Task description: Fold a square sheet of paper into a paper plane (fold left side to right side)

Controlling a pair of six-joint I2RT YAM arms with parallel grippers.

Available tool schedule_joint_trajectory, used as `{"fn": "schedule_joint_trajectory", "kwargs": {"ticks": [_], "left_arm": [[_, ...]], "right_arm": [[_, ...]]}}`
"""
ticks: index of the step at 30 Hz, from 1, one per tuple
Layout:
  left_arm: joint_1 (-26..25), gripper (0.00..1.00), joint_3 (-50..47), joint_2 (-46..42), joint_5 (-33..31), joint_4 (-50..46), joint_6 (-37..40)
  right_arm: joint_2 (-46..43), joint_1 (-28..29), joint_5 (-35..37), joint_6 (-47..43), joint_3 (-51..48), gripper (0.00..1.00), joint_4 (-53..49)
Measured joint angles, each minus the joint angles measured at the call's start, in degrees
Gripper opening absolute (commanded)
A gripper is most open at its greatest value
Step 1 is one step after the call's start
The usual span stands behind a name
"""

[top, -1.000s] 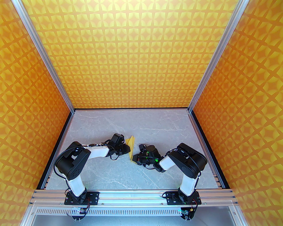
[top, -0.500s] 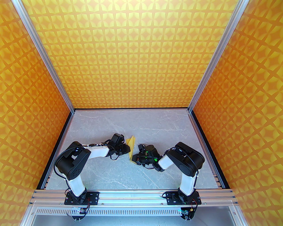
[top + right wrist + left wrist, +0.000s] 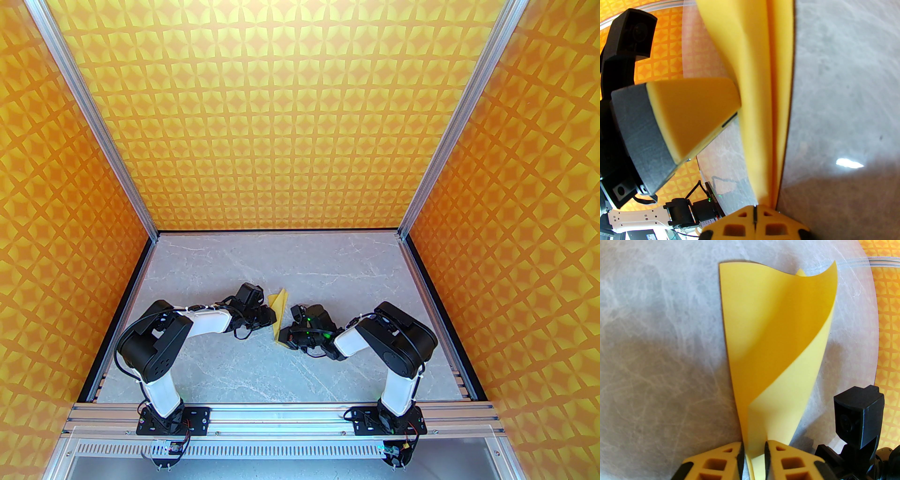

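The square sheet of paper (image 3: 280, 307) is plain yellow and stands half folded on the grey table, between the two grippers. In the left wrist view the sheet (image 3: 778, 333) curls up and away, one flap leaning over the other. My left gripper (image 3: 753, 451) is slightly open around its near part. From above, the left gripper (image 3: 271, 315) sits at the paper's left side. My right gripper (image 3: 282, 336) is shut, with its tips at the paper's near end. In the right wrist view the right gripper (image 3: 754, 211) touches the doubled sheet (image 3: 761, 93). Nothing shows between its jaws. One of the left fingers (image 3: 693, 117) presses the sheet's side.
The marble-grey table (image 3: 234, 365) is boxed in by orange star-patterned walls (image 3: 281, 117) at the back and on both sides. An aluminium rail (image 3: 281, 415) with the arm bases runs along the near edge. The right arm's wrist camera (image 3: 857, 413) stands close beside the paper.
The right gripper has edged slightly left and away along the paper's near end, and its wrist has turned a little. The left arm and the paper have stayed put.
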Motion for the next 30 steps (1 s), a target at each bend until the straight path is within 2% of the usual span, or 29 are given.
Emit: {"fn": "schedule_joint_trajectory", "kwargs": {"ticks": [13,16,30], "left_arm": [[0.1,0.22,0.0,0.2,0.1,0.0,0.0],[0.1,0.18,0.0,0.3,0.0,-0.1,-0.2],[0.2,0.20,0.3,0.4,0.1,-0.4,-0.5]], "right_arm": [[-0.2,0.0,0.0,-0.8,1.4,0.00,-2.9],[-0.2,0.0,-0.1,-0.8,1.4,0.01,-2.9],[0.3,0.0,-0.2,-0.5,1.4,0.03,-1.9]]}}
